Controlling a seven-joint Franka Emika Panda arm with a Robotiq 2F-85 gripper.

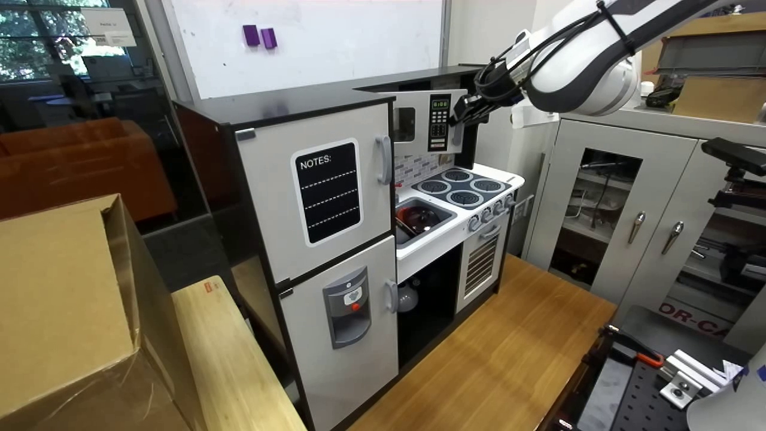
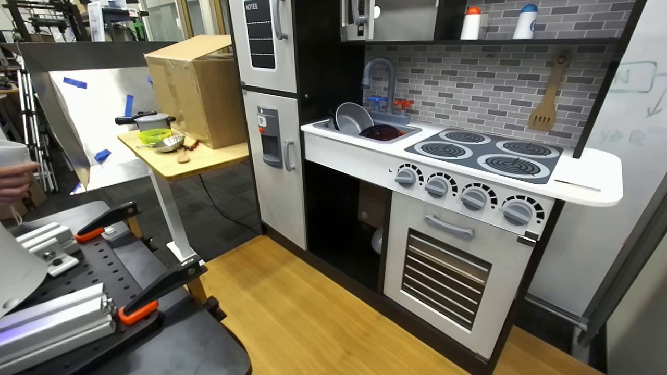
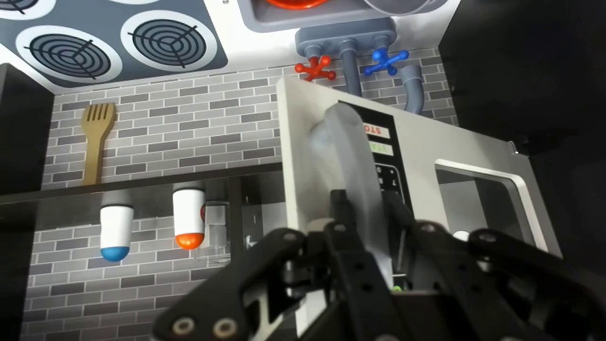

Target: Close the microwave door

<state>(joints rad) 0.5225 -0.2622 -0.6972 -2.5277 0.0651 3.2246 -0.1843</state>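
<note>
Backsplash (image 3: 203, 125); microwave door (image 3: 423, 189) ajar, tool (image 3: 369, 202) gripping handle (image 3: 358, 166)

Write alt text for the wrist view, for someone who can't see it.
The gripper is closed on the grey handle of the open microwave door, in an upside-down picture. Toward the top are burners, a sink, a red tap and a blue tap; at left, a spatula, a blue-capped bottle and an orange-capped bottle.
</note>
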